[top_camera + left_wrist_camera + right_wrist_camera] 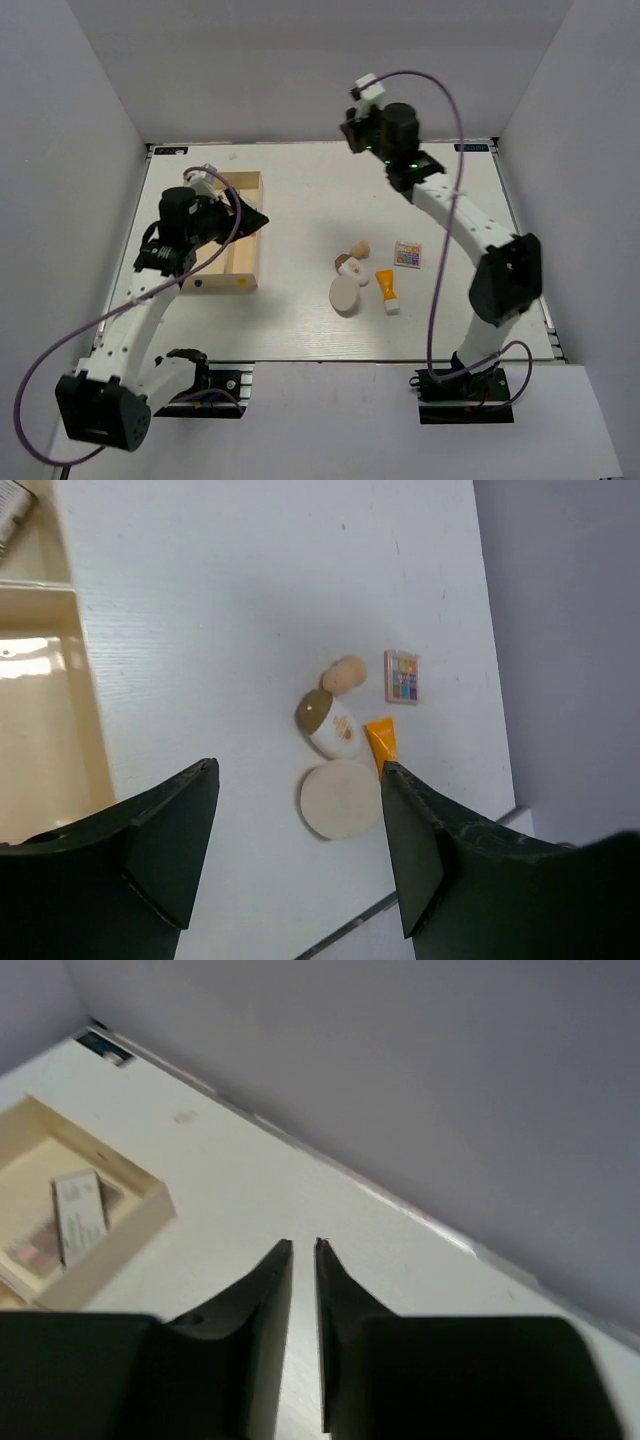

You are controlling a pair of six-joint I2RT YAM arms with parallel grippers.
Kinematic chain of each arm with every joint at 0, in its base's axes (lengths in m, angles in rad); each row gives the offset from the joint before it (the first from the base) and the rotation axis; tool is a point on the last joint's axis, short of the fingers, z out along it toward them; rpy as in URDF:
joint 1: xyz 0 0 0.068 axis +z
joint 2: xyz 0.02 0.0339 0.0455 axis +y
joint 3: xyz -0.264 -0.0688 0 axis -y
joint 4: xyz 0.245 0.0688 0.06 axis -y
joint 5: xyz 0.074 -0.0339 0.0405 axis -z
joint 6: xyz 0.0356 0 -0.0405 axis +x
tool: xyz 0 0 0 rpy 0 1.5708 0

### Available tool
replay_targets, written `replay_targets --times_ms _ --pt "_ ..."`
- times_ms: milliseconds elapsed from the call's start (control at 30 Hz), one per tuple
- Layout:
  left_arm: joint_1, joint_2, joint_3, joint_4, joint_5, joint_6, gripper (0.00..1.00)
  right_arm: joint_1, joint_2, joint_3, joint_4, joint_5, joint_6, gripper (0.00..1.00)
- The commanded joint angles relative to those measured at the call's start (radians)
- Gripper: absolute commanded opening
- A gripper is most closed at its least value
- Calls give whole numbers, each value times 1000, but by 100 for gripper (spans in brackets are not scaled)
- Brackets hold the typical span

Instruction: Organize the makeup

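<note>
The left end effector [298, 768] hangs wide-jawed and empty above the light wooden compartment tray [222, 283], angled, I judge, so its camera takes in the loose pieces. A slim rectangular case [80, 1218] lies inside that tray. The remaining makeup sits at 3 o'clock of the tray on the white counter [300, 190], bunched close together: beige egg-shaped sponge [359, 247], cream round compact [343, 295], orange white-capped tube [387, 291] and multicolour square palette [407, 254]. The right end effector [303, 1246], its fingers nearly together on nothing, is raised at 12 o'clock of them, out of the way.
</note>
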Motion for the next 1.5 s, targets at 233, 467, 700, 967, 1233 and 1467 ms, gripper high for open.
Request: replay_targets --times_ms 233,467,700,967,1233,1467 --pt "-242 353 115 57 24 -20 74 -180 -406 -486 -561 -225 -266 89" --pt "-357 531 223 -10 -58 -30 79 -241 -549 -668 -706 -228 -470 89" --pt "-403 498 188 -2 -116 -64 84 -313 -411 -628 -835 -296 -712 89" --pt "-432 387 122 -28 -186 -106 85 -370 -189 -504 -870 -324 -852 89" --pt "-432 286 74 -63 -245 -141 86 -378 -65 -418 -862 -336 -909 89" --pt "-432 251 68 -98 -272 -149 87 -373 -39 -418 -855 -360 -949 89"
